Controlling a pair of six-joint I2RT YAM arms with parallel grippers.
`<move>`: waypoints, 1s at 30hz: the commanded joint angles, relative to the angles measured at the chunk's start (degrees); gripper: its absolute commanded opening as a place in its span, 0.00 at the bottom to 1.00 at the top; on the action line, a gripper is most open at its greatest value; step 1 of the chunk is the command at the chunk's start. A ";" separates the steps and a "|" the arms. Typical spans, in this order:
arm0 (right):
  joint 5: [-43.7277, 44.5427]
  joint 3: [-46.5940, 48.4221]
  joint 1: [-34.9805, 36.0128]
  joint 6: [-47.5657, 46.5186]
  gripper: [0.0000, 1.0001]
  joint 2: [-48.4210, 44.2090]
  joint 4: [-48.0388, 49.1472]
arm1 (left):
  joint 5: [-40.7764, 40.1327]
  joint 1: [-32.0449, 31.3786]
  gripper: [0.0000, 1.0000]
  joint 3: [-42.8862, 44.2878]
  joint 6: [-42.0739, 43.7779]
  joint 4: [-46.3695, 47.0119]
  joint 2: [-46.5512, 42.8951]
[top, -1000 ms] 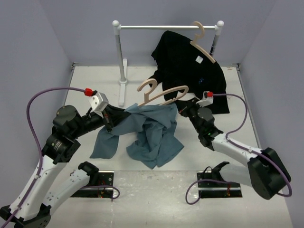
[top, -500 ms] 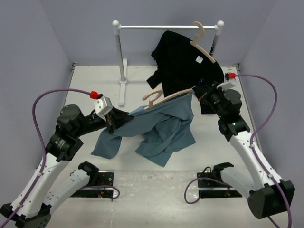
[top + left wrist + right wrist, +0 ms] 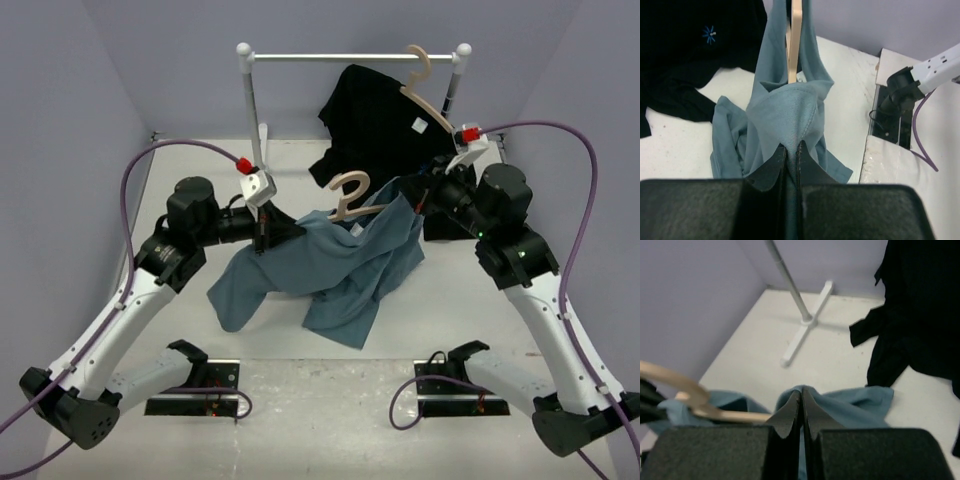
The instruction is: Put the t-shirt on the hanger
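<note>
The slate-blue t-shirt [image 3: 340, 265] hangs lifted between my two grippers above the table, its lower part drooping. The tan wooden hanger [image 3: 352, 203] is inside it, its hook sticking up out of the neck. My left gripper [image 3: 275, 232] is shut on the shirt's left shoulder fabric [image 3: 785, 115]; the hanger's arm [image 3: 795, 40] runs away from it inside the cloth. My right gripper [image 3: 418, 198] is shut on the shirt's right shoulder fabric [image 3: 850, 407], with the hanger [image 3: 700, 400] at the left of that view.
A white rail stand [image 3: 255, 110] is at the back, with a black shirt [image 3: 395, 130] on its own tan hanger [image 3: 425, 90] hanging from the bar. The black shirt is close behind my right gripper. The stand's foot [image 3: 807, 322] lies ahead of it.
My right gripper rose and both grippers moved toward the back with the shirt. The hanger hook now stands upright out of the neck, and the shirt is lifted higher and stretched between the arms.
</note>
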 commanded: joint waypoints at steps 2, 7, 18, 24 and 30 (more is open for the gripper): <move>-4.74 8.99 6.02 -7.02 0.00 3.76 -9.06 | 3.55 -0.01 0.00 5.54 1.55 4.36 2.14; -11.15 13.25 9.48 -9.98 0.00 9.64 -13.78 | 9.35 -0.01 0.00 0.32 -3.96 21.22 0.88; 6.00 11.40 11.47 -6.18 0.51 4.75 -10.61 | 7.11 0.08 0.00 -8.81 -7.65 30.57 -0.22; -14.54 8.42 3.13 -10.19 0.66 -0.70 -5.39 | 21.26 0.08 0.00 -8.92 -9.52 35.60 2.20; -44.45 6.57 -3.17 -15.02 0.68 1.73 -1.68 | 27.15 -0.01 0.00 -5.15 -10.80 35.91 6.44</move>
